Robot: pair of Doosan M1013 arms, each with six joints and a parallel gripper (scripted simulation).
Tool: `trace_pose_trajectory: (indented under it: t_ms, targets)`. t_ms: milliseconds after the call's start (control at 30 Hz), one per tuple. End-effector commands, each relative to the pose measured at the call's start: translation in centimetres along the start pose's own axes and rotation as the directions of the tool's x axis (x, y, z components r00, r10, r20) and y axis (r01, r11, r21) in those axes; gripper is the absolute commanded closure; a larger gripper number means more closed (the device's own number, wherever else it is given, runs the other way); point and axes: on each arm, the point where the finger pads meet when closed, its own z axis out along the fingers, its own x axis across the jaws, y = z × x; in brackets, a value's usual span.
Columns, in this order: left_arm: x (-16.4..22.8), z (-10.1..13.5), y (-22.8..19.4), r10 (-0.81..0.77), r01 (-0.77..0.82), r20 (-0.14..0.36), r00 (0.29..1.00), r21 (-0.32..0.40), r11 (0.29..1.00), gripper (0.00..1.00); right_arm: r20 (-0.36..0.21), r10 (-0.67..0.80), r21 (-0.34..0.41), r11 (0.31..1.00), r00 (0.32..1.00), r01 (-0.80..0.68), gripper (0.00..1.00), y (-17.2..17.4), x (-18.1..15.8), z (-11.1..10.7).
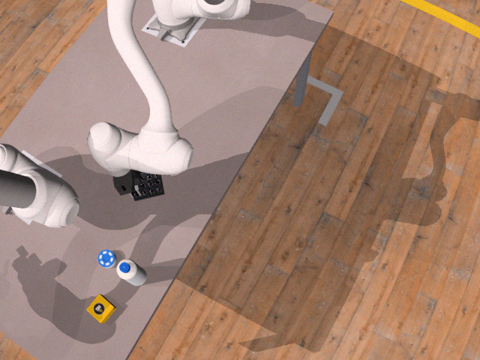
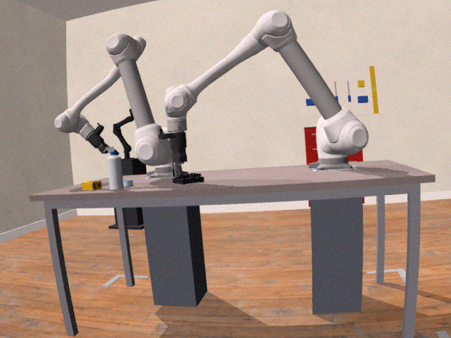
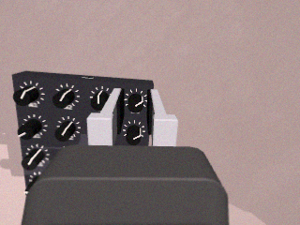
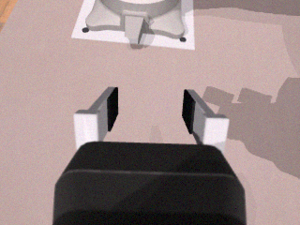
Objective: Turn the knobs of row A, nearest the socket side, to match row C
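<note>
The black knob box (image 1: 155,194) (image 2: 188,181) (image 3: 84,82) lies on the table; in the left wrist view its socket side is at the top. In row A there, the first two knobs (image 3: 26,96) (image 3: 63,98) point up-right, the third knob (image 3: 98,99) points up, and the fourth knob (image 3: 135,102) points right and slightly up. My left gripper (image 2: 177,170) (image 3: 135,102) is part open, its fingers on either side of the fourth knob; contact is not visible. Most of row C is hidden behind the gripper. My right gripper (image 2: 110,149) (image 4: 150,101) is open and empty, away from the box.
A white bottle (image 1: 133,274) (image 2: 115,174) with a blue cap stands beside a blue-and-white round object (image 1: 106,258) (image 2: 127,183). A yellow box (image 1: 100,308) (image 2: 91,186) lies beyond them, away from the knob box. The right arm's base plate (image 4: 180,44) shows in the right wrist view.
</note>
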Motion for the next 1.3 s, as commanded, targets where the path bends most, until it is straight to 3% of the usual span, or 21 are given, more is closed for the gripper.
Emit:
trace_pose_trajectory:
  t_ms: [0,333,367,1267]
  targets:
    - [0.01,-0.11,-0.05,0.000,0.000,0.000,1.000,0.002,1.000,0.54,0.000,0.000,-0.001,1.000,1.000,0.000,0.00,-0.01,0.01,-0.04]
    - [0.01,-0.11,-0.05,0.000,0.000,0.000,1.000,0.002,1.000,0.54,0.000,0.000,-0.001,1.000,1.000,0.000,0.00,-0.01,0.01,-0.04]
    - [0.01,-0.11,-0.05,0.000,0.000,0.000,1.000,0.002,1.000,0.70,0.000,0.000,-0.001,1.000,1.000,0.000,0.00,-0.01,0.01,-0.04]
    - [0.01,-0.11,-0.05,-0.019,0.019,0.000,1.000,0.002,1.000,0.70,0.000,0.000,-0.001,1.000,1.000,0.000,0.00,-0.01,0.01,-0.04]
